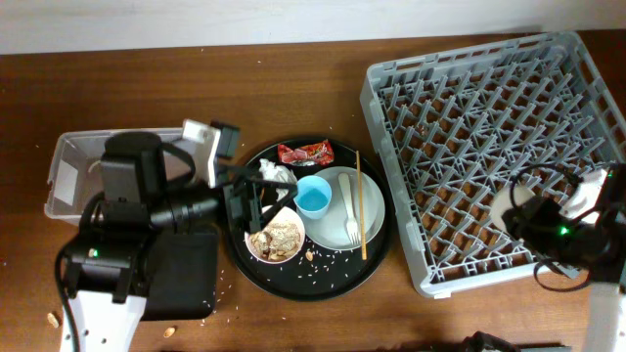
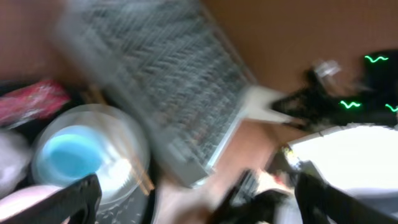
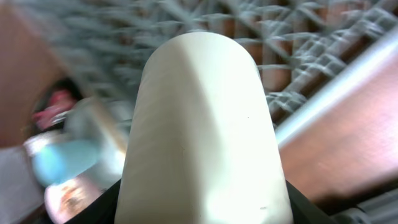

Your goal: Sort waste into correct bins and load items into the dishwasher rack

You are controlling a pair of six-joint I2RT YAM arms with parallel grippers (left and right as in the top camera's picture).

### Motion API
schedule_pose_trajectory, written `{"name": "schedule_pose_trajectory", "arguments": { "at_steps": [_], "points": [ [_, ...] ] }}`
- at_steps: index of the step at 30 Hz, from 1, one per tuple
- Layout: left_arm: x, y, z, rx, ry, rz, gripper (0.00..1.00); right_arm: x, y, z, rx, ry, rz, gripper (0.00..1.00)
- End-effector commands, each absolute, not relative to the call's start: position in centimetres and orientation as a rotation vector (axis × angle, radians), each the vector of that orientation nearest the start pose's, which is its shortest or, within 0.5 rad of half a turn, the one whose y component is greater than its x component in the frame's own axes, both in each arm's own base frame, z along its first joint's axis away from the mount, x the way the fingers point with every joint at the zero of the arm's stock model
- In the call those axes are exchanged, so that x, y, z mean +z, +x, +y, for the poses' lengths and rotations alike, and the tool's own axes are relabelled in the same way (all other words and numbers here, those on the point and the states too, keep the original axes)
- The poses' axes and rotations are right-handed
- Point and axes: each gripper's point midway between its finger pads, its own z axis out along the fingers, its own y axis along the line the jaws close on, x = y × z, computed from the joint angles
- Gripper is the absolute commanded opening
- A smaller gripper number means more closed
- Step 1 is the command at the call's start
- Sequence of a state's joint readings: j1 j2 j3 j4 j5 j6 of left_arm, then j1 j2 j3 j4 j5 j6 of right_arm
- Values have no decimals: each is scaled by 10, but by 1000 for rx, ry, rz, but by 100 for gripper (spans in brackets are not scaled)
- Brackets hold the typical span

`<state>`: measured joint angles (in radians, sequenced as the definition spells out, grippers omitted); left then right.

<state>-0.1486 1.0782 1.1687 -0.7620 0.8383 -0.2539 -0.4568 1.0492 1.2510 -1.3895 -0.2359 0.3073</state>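
Note:
On the round black tray (image 1: 323,279) lie a red wrapper (image 1: 305,152), crumpled tissue (image 1: 277,171), a blue cup (image 1: 314,197), and a pale plate (image 1: 370,220) bearing a white fork (image 1: 347,210) and a chopstick (image 1: 359,200). A white bowl (image 1: 276,240) holds rice-like scraps. My left gripper (image 1: 252,203) is open and empty beside the bowl and tissue. Its blurred view shows the blue cup (image 2: 68,155), the wrapper (image 2: 31,102) and the rack (image 2: 168,81). My right gripper (image 1: 528,217) is shut on the white cup (image 3: 205,124) over the grey rack (image 1: 469,88). No carrot stub shows.
The clear tub (image 1: 73,161) stands at the far left, partly under my left arm. The shallow black tray (image 1: 186,279) lies in front of it. Rice grains and crumbs are scattered on the round tray and the brown table (image 1: 127,88).

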Motion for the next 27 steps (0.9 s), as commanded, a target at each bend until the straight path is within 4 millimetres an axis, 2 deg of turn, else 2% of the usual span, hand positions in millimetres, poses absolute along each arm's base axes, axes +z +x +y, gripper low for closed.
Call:
{"name": "schedule_pose_trajectory", "arguments": {
  "at_steps": [1, 3, 7, 8, 9, 10, 12, 13, 14, 15, 16, 17, 18, 20, 21, 22, 23, 24, 25, 27],
  "points": [
    [261, 278, -108, -620, 161, 2378, 99, 200, 193, -96, -3, 1090, 2673, 44],
    [248, 272, -96, -534, 129, 2444, 99, 180, 197, -102, -13, 1132, 2766, 44],
    [242, 266, -93, -512, 119, 2482, 99, 130, 242, -121, 28, 1195, 2828, 46],
    [242, 266, -93, -512, 119, 2482, 99, 122, 247, -120, 57, 1200, 2839, 65],
    [242, 266, -93, -512, 119, 2482, 99, 117, 251, -119, 83, 1202, 2846, 76],
    [242, 266, -93, -513, 119, 2482, 99, 119, 252, -118, 100, 1200, 2840, 78],
    [242, 266, -93, -513, 119, 2482, 99, 141, 253, -118, 99, 1188, 2816, 84],
    [242, 266, -93, -514, 119, 2483, 99, 163, 255, -109, 162, 1145, 2796, 84],
    [243, 265, -97, -541, 131, 2478, 99, 186, 262, -94, 280, 1002, 2766, 84],
    [247, 265, -106, -557, 240, 2449, 99, 222, 268, -65, 440, 785, 2687, 83],
    [247, 266, -117, -526, 346, 2423, 98, 252, 265, -39, 515, 648, 2604, 83],
    [242, 271, -126, -483, 397, 2421, 89, 270, 257, -22, 532, 557, 2552, 83],
    [222, 289, -146, -364, 480, 2442, 56, 299, 236, 8, 531, 387, 2474, 84],
    [189, 305, -176, -349, 562, 2490, 56, 315, 216, 29, 540, 278, 2421, 86],
    [170, 313, -188, -351, 588, 2517, 52, 319, 207, 34, 546, 260, 2409, 87],
    [150, 323, -198, -355, 583, 2548, 52, 319, 200, 36, 548, 255, 2411, 87],
    [125, 334, -205, -343, 587, 2581, 46, 316, 196, 37, 555, 265, 2434, 87],
    [115, 340, -208, -343, 586, 2587, 46, 314, 195, 37, 559, 271, 2447, 87],
    [103, 346, -206, -301, 572, 2606, 40, 311, 195, 37, 563, 279, 2463, 87],
    [78, 348, -199, -234, 532, 2671, 39, 309, 195, 37, 566, 284, 2473, 87]
  ]
}}
